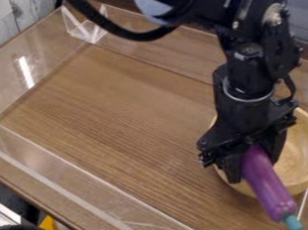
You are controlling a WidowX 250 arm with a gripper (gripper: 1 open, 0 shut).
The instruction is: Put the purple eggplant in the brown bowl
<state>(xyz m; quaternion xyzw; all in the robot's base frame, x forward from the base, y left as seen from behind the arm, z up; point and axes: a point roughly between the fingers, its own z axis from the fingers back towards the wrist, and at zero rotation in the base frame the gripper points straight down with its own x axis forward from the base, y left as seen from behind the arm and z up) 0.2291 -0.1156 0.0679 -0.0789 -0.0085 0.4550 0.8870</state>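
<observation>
Gripper clamped on upper end of purple eggplant, hanging stem-down over near rim of brown bowl, likely poised for drop-in.

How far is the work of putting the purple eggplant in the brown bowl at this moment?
Done: the purple eggplant is picked up, gripped by the tool shut on its upper end. In hand: it hangs tilted over the near rim of the brown bowl, its teal tip outside the rim. Left: bring it fully over the hollow, lower it, open the tool and let it rest inside.
</observation>
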